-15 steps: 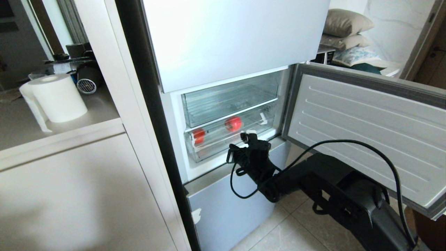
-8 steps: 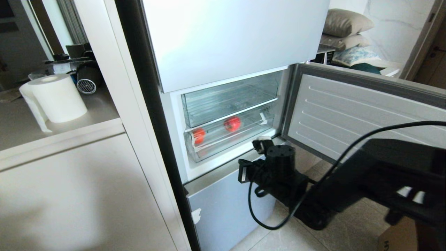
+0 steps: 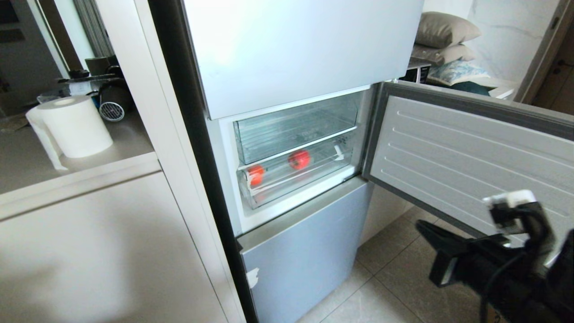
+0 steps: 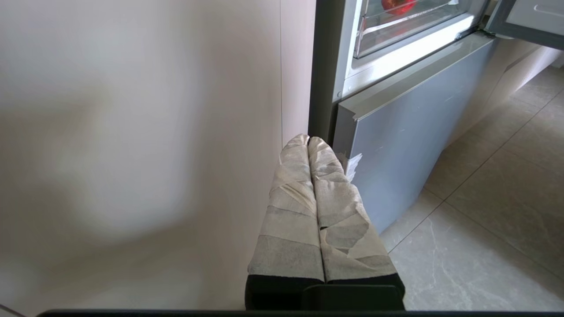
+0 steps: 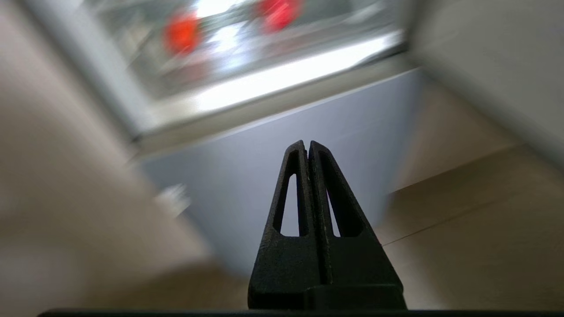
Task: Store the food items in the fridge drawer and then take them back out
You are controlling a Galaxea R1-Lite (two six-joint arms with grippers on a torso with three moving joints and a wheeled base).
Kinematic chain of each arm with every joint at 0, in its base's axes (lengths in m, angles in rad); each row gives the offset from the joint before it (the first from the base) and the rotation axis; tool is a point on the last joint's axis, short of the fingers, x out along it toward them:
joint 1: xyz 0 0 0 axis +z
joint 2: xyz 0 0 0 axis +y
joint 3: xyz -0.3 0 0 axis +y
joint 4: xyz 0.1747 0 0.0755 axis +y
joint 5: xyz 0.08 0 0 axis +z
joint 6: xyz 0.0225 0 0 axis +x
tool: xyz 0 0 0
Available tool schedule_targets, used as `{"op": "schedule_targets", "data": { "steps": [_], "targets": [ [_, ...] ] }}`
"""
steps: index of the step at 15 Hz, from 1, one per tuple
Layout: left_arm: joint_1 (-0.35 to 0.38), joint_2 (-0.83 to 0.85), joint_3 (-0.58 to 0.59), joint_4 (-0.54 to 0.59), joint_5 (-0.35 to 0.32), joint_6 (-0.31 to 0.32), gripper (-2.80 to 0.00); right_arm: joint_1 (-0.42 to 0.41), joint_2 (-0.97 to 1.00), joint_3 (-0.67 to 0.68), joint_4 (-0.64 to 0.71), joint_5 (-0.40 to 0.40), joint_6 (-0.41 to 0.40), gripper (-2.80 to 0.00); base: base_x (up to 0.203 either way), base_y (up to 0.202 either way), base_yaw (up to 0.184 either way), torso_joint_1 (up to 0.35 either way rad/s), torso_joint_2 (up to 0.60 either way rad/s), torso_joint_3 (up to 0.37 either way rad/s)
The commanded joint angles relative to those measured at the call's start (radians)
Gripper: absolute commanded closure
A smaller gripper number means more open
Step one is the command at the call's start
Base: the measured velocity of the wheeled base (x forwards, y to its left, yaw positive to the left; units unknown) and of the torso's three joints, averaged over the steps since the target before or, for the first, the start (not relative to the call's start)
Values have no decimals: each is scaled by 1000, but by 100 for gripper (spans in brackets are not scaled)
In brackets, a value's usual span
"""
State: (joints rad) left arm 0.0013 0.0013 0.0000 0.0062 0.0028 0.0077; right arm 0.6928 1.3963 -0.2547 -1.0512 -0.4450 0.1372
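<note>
Two round red food items (image 3: 255, 175) (image 3: 299, 159) lie inside the lower clear fridge drawer (image 3: 309, 176), which sits pushed into the open compartment. In the right wrist view they are red blurs (image 5: 182, 33) (image 5: 278, 11) above the grey panel. My right gripper (image 3: 423, 226) hangs low at the right, well away from the drawer. It is shut and empty (image 5: 307, 145). My left gripper (image 4: 308, 140), its fingers wrapped in tape, is shut and empty too. It is parked low beside the white cabinet side, with one red item (image 4: 398, 4) far ahead.
The compartment's door (image 3: 471, 152) stands swung open to the right, just above my right arm. Below the drawers is a closed blue-grey door panel (image 3: 305, 242). An empty upper clear drawer (image 3: 291, 130) sits above. A paper roll (image 3: 74, 125) stands on the left counter.
My right arm has drawn back from the drawer's front, up and to the right near the open door. Its fingers stayed shut. The red items and the drawer have not moved.
</note>
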Motion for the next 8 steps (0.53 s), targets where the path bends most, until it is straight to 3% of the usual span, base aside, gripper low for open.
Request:
{"op": "schedule_targets", "data": {
  "steps": [1,3,5,8],
  "targets": [
    [0,0,0,0,0,0,0,-77,-301,62,36,-149,-26,0,0,0,0,0,0,0],
    [0,0,0,0,0,0,0,-214,-478,106,154,-190,-40,0,0,0,0,0,0,0],
    [0,0,0,0,0,0,0,-388,-664,171,295,-176,-69,0,0,0,0,0,0,0],
    [0,0,0,0,0,0,0,-626,-952,227,583,-17,-117,0,0,0,0,0,0,0]
  ]
}}
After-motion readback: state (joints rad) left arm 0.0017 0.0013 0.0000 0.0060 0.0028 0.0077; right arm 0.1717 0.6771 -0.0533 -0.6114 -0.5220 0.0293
